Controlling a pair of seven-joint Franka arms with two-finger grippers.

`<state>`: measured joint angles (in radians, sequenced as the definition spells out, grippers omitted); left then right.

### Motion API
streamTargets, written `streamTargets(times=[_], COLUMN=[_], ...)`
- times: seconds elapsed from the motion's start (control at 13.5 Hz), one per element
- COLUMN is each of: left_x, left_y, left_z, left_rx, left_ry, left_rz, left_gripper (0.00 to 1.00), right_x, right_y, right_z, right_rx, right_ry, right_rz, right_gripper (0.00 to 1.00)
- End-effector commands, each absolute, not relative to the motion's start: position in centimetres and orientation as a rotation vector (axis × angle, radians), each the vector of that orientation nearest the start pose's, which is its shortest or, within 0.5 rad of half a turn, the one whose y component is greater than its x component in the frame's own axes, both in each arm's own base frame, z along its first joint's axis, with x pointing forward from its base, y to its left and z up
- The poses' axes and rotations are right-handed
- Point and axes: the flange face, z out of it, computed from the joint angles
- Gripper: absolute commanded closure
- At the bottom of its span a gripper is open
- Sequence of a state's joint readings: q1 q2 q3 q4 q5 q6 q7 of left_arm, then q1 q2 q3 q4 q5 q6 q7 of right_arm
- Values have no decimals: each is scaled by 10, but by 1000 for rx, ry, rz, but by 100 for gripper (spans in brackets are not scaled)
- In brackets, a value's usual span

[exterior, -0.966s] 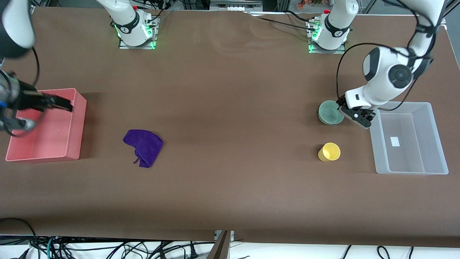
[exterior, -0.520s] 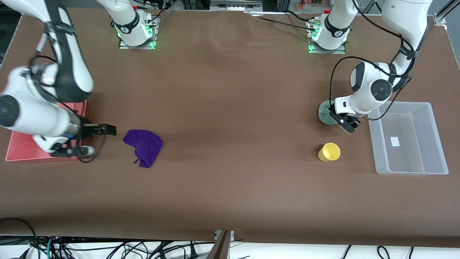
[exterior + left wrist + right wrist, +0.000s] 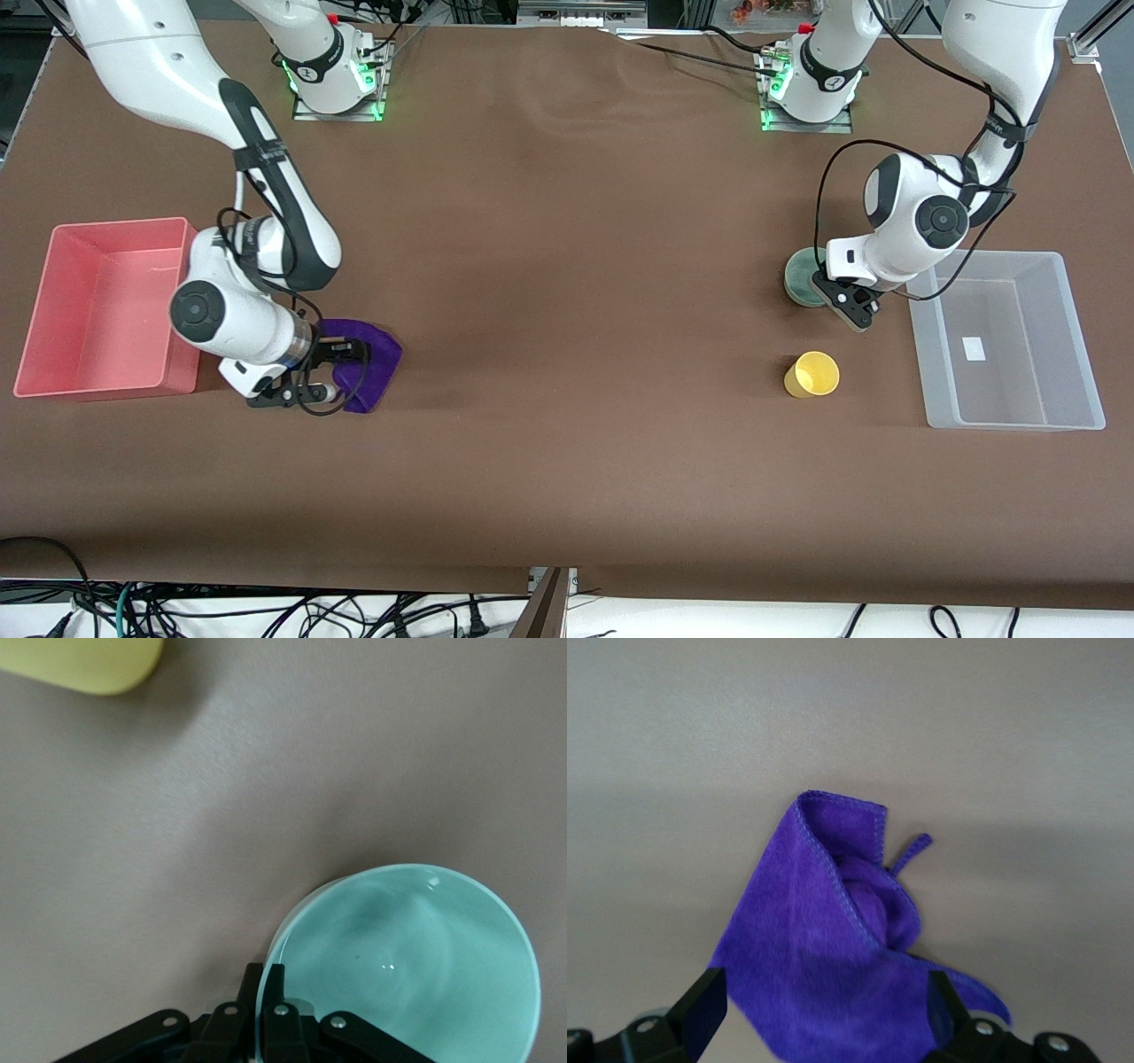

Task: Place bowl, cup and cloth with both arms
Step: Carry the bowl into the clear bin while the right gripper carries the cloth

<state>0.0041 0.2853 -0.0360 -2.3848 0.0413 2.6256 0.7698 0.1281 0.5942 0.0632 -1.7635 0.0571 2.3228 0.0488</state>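
You have two arms, two bins and three task things on one brown table (image 3: 567, 266): one bowl, one cup, one cloth. In the front view the cloth (image 3: 376, 359), deep purple and crumpled, lies in the left-centre of the frame, just beside the one pink bin (image 3: 190, 301), which sits at the left edge toward the right arm's end of the table. Your right gripper (image 3: 341, 363) is down over the cloth's edge nearest that bin; in the right wrist view its two fingers (image 3: 704, 1014) stand spread wide with the cloth (image 3: 842, 974) lying between them, so it is open and has not closed on the fabric. At the right of the front view the mint-green bowl (image 3: 802, 279) sits on the table, beside the one clear bin (image 3: 1076, 354) at the right edge of the frame. Your left gripper (image 3: 842, 297) is at the bowl's rim on the side toward the clear bin; in the left wrist view its fingers (image 3: 270, 1010) are pressed together on the rim of the bowl (image 3: 416, 966), one inside and one outside, so it is gripping the bowl. The yellow cup (image 3: 811, 374) stands lower in the frame than the bowl, nearer the front camera and apart from it; it shows as a yellow shape in the upper left corner of the left wrist view (image 3: 84, 663).
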Motion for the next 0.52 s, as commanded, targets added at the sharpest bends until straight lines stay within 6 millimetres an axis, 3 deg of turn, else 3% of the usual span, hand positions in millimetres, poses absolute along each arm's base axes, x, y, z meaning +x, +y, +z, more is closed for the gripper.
streamTargets(times=[0.0, 0.07, 0.22, 0.3, 0.45], left_x=[508, 518, 549, 563, 582], left_y=[-14, -9, 29, 46, 122], left_z=[248, 271, 320, 338, 358], left_rx=[-2865, -2874, -2920, -2922, -2927], left_ry=[1288, 1277, 1241, 1268, 1237], left_rz=[44, 83, 203, 243, 202], left_gripper=[100, 100, 100, 100, 100], right_x=[636, 634, 628, 627, 629], right_y=[122, 124, 126, 126, 126], right_z=[205, 197, 189, 189, 195], right_rx=[-3058, -3058, -3058, -3059, -3058], right_ry=[-109, -111, -114, -115, -115], right_rz=[-13, -29, -25, -17, -27], right_gripper=[0, 7, 81, 100, 100])
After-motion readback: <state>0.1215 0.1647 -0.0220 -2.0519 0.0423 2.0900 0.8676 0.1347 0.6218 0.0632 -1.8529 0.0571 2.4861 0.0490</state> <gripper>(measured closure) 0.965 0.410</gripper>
